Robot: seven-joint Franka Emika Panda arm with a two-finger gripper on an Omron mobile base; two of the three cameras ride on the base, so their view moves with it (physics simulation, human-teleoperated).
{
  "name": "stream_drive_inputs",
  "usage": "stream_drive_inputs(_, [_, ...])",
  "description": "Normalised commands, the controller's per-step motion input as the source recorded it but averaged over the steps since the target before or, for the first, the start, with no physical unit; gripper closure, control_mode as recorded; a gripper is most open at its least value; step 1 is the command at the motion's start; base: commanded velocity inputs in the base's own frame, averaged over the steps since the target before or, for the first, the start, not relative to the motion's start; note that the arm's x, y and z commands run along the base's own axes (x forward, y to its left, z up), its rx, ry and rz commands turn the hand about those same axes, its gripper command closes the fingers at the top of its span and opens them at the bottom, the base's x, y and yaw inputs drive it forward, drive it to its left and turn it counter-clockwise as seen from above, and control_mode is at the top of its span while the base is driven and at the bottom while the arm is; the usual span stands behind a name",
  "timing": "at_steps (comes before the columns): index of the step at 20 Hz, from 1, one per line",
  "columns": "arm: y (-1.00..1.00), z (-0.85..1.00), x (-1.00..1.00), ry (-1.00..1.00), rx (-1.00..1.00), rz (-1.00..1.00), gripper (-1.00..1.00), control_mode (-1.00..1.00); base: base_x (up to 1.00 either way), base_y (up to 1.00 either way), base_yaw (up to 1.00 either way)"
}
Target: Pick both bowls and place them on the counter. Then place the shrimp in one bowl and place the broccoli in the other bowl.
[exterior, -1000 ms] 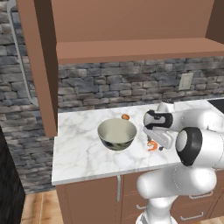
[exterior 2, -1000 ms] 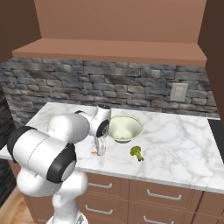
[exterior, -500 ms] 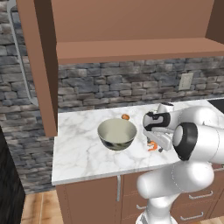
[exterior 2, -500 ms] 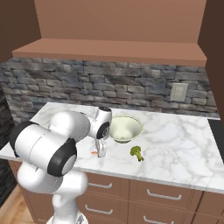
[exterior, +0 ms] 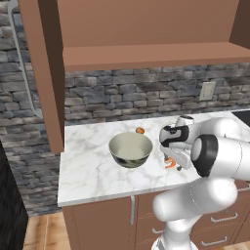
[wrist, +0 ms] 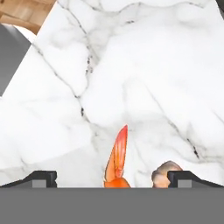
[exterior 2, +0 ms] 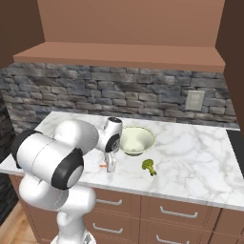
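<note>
A deep grey-green bowl (exterior: 130, 149) with a pale inside (exterior 2: 137, 139) stands upright on the white marble counter (exterior: 88, 161). Just right of it in the left base view lies the orange shrimp (exterior: 170, 164). My gripper (exterior: 172, 160) hangs low over the shrimp, pointing down. In the hand view the shrimp (wrist: 118, 153) lies between the two spread fingertips (wrist: 42, 177), so the gripper (wrist: 113, 177) is open and holds nothing. The green broccoli (exterior 2: 149, 165) sits on the counter in front of the other bowl, to the right of my gripper (exterior 2: 110, 164). The other bowl is on the counter too.
A small orange-brown ball (exterior: 139, 130) rests behind the grey-green bowl near the stone wall. A brown wooden shelf (exterior: 146, 53) runs overhead, with a tall wooden panel (exterior: 51, 78) at the counter's left end. A wall outlet (exterior 2: 194, 100) sits on the stone backsplash.
The hand has sunk a little toward the shrimp, jaws still wide. Bowls, broccoli and ball have not moved.
</note>
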Motion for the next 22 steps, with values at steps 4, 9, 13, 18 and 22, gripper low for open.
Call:
stream_drive_inputs(4, [-0.01,-0.12,0.04,0.00,0.00,0.00,-1.00,-1.00,0.00,0.00,0.00])
stream_drive_inputs(9, [0.00,-0.10,0.17,0.00,0.00,0.00,-1.00,-1.00,0.00,0.00,0.00])
stream_drive_inputs(13, [0.00,-0.08,0.12,0.00,0.00,0.00,-1.00,-1.00,0.00,0.00,0.00])
stream_drive_inputs(18, [0.00,-0.12,0.00,0.00,0.00,0.00,-1.00,-1.00,0.00,0.00,0.00])
stream_drive_inputs(22, [0.00,-0.14,0.00,0.00,0.00,0.00,1.00,-1.00,0.00,0.00,0.00])
